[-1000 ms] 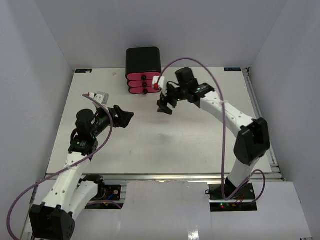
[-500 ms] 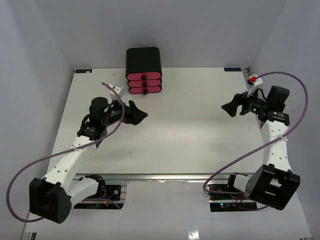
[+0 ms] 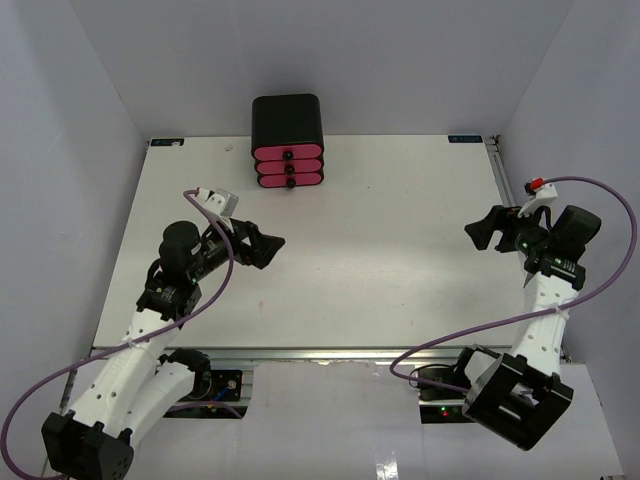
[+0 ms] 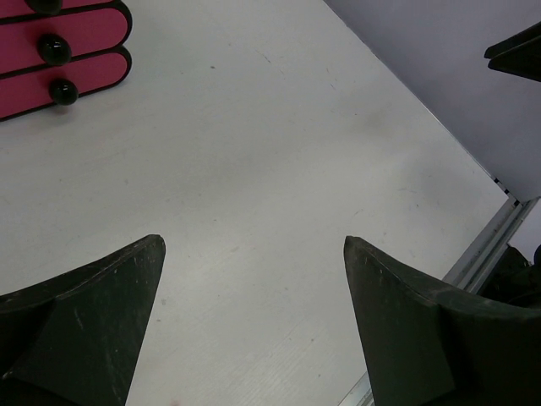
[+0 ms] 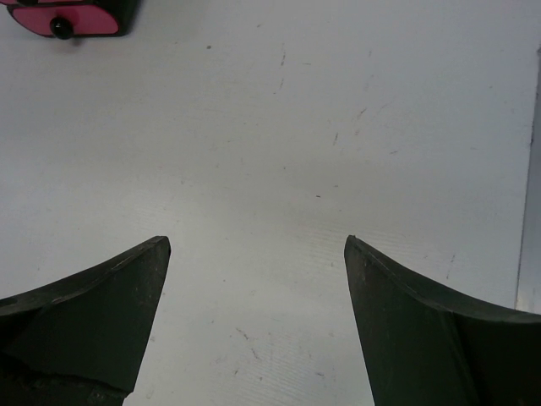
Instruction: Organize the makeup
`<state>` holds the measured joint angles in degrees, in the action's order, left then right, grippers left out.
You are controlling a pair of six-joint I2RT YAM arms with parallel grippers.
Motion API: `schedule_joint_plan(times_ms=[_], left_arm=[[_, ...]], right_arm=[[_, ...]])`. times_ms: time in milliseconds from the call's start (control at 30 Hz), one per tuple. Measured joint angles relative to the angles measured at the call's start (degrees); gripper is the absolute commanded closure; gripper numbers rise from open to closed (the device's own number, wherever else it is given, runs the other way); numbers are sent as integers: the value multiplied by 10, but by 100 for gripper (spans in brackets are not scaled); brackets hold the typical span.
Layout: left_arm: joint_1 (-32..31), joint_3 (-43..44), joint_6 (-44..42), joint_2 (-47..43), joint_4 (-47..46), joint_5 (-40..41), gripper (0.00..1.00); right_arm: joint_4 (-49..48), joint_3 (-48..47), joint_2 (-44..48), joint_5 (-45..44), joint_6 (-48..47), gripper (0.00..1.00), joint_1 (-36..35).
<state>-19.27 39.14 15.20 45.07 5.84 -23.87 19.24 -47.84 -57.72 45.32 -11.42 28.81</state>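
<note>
The right tool point(image 3: 482, 233) has swung away from the black drawer box point(image 3: 287, 140) at the desk's point(image 3: 380, 270) far edge and now hangs by the right edge. The left tool point(image 3: 266, 246), after reaching toward the box, sits slightly back toward the near-left corner.

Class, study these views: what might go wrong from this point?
The drawer knobs are small; the open left end effector may slip off or shove the black box. The right arm's purple cable loops wide and may snag. No makeup shows, so sorting cannot be confirmed.
</note>
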Motion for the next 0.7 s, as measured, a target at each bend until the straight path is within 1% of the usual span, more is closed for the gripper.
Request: schedule_joint_plan(times_ms=[100, 233, 400, 533, 700], left_arm=[[0, -2, -4, -13, 2, 8, 2], [0, -2, -8, -13, 3, 14, 2], [0, -2, -10, -13, 6, 21, 2], [0, -2, -12, -13, 7, 25, 2], [0, -2, -12, -12, 10, 27, 2]], right_arm=[[-18, 14, 21, -12, 17, 10, 17], [-32, 19, 27, -25, 34, 10, 31], [-40, 19, 27, -51, 47, 10, 35], [-41, 19, 32, -96, 51, 10, 42], [-43, 19, 44, -114, 51, 10, 50]])
